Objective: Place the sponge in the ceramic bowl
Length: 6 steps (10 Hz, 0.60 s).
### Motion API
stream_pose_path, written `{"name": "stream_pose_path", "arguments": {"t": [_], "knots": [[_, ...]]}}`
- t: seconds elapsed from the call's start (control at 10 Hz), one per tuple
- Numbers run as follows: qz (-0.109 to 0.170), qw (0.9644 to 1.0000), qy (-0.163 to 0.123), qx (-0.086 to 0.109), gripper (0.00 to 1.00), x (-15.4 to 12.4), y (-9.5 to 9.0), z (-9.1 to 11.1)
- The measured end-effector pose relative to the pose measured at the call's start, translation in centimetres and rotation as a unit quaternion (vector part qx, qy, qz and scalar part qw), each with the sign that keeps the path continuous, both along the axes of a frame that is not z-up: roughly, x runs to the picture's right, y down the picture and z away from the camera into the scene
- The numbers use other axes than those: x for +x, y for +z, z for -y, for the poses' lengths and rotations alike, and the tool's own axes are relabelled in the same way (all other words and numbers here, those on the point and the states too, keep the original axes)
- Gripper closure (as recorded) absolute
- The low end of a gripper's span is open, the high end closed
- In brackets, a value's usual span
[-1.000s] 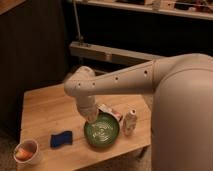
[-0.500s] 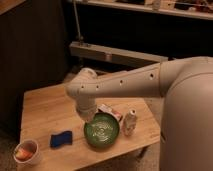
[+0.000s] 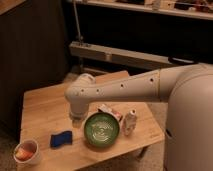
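White cup [image 3: 26,151] sits at the front-left corner of the table [image 3: 45,105]. Sponge [image 3: 61,139] lies flat on the table just left of the ceramic bowl [image 3: 102,129], same spot as a second ago. Gripper [image 3: 76,118] has moved sideways and hangs behind the gap between them; open or closed, can't tell. No sponge in the bowl. Carton [image 3: 110,111] and can [image 3: 130,122] sit beside it. Looks like an approach to the sponge.

The white arm [image 3: 120,87] stands lower than a second ago. Its rounded joint [image 3: 80,95] has dropped closer to the wooden table [image 3: 45,110], and the long link behind it has come down too. The gripper [image 3: 76,119], tucked under that joint, is still about as high above the tabletop. It is just beside the left rim of the green ceramic bowl [image 3: 101,129] and above and right of the dark-blue sponge [image 3: 61,139].
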<state>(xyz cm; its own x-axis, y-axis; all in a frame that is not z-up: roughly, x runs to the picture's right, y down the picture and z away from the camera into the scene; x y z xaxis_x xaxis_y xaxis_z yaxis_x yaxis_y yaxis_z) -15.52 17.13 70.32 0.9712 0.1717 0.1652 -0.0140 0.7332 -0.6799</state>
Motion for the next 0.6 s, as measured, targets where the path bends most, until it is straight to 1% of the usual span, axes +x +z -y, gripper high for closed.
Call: {"name": "stream_pose_path", "arguments": {"t": [0.1, 0.2, 0.3, 0.4, 0.5, 0.6], "knots": [[0.036, 0.9991, -0.024, 0.003, 0.82, -1.3, -0.8, -0.6], [0.049, 0.9982, -0.034, 0.005, 0.72, -1.8, -1.3, -0.8], [0.054, 0.9977, -0.041, 0.010, 0.64, -2.0, -1.5, -0.9], [0.056, 0.9966, -0.057, 0.021, 0.52, -2.6, -1.7, -1.3], [0.049, 0.9958, -0.069, 0.036, 0.42, -3.1, -1.7, -1.7], [0.040, 0.9950, -0.076, 0.051, 0.34, -3.4, -1.5, -1.9]]}}
